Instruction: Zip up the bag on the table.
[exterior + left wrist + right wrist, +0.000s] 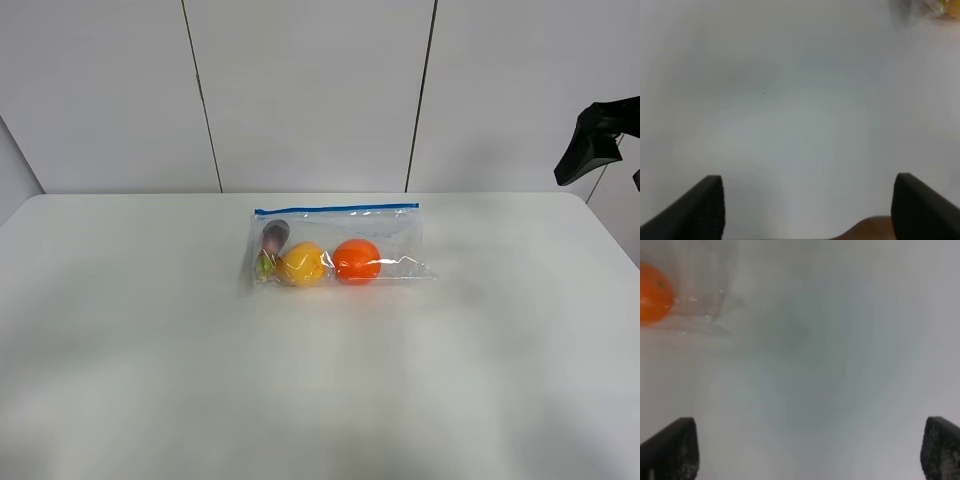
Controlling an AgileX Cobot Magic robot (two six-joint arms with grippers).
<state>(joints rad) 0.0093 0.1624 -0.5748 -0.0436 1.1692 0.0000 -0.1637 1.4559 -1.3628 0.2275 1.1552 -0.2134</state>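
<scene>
The clear bag (385, 232) lies flat on the white table (320, 390), a little behind its middle. Its blue zipper strip (336, 210) runs along the far edge. Inside sit a purple eggplant (274, 237), a yellow pear (302, 264) and an orange (357, 260). My left gripper (807, 182) is open over bare tabletop, and a blurred bit of the bag (935, 9) shows at one corner of its view. My right gripper (810, 425) is open wide, well short of the bag's end (705, 295) and the orange (652, 300). Neither gripper touches anything.
A black part of the right arm (598, 138) hangs above the table's far right corner. A white panelled wall (310, 90) rises behind the table. Bare tabletop surrounds the bag on all sides.
</scene>
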